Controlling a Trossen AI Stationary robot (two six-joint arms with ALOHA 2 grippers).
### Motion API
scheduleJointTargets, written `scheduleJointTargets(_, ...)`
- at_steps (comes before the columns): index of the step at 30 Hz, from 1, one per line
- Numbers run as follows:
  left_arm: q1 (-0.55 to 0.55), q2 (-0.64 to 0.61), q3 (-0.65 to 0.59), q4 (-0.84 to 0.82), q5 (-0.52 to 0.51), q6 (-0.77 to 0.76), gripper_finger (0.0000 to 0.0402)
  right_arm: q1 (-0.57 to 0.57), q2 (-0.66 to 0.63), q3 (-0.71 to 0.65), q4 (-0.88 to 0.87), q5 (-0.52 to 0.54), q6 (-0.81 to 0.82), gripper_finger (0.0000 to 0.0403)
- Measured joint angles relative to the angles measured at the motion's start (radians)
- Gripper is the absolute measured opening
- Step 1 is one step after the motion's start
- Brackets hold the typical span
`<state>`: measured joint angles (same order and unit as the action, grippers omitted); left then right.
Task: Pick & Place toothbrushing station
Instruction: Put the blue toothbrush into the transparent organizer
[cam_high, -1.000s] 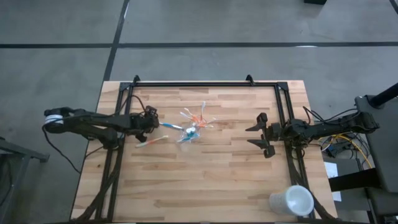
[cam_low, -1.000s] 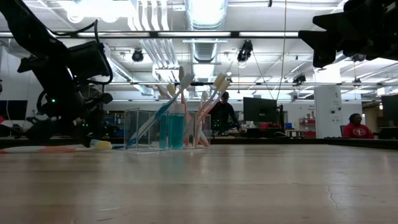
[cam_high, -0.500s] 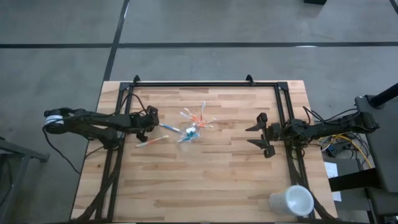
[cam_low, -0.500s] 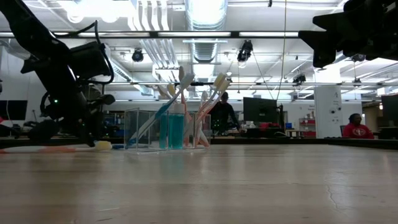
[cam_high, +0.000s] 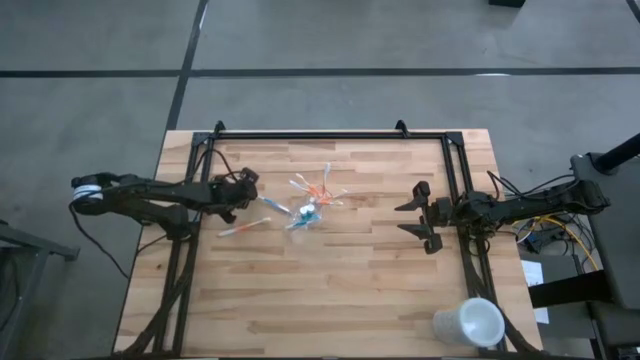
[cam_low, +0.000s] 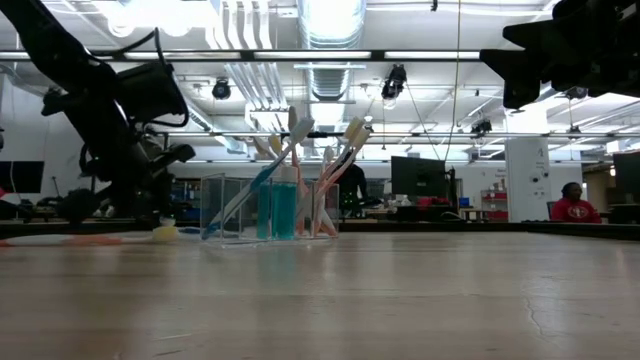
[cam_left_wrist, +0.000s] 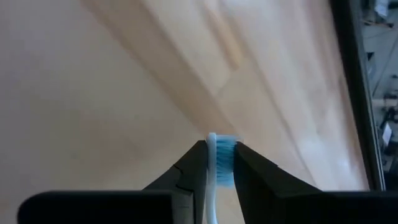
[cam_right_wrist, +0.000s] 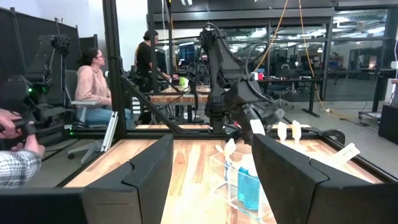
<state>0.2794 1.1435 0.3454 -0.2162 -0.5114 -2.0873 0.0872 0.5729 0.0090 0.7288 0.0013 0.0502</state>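
Where my left gripper (cam_high: 247, 196) hangs low over the table (cam_high: 330, 290), left of centre, its fingers (cam_left_wrist: 194, 167) are pressed onto a toothbrush (cam_left_wrist: 213, 163): the white neck and blue bristles show between the tips in the left wrist view. A second toothbrush (cam_high: 243, 227) lies flat just beside and nearer the table's front edge. To the right, at mid-table, stands the clear cup (cam_low: 268, 208), holding the blue tube (cam_low: 283, 209) and several slanted brushes, apart from my gripper. Farther right, my right gripper (cam_high: 419, 217) waits with fingers spread, holding nothing. A white cup (cam_high: 470, 322) sits at the front right corner.
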Motion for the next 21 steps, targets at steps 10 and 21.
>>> scheduleJointTargets(10, 0.000, -0.002, 0.047, -0.004, -0.081, 0.198, 0.0073, 0.000, 0.000, 0.000, 0.000, 0.000, 0.001, 0.0215)
scheduleJointTargets(21, 0.000, -0.024, 0.134, -0.012, -0.175, 0.547, 0.0073, 0.000, -0.001, 0.000, 0.000, 0.000, 0.000, 0.0215)
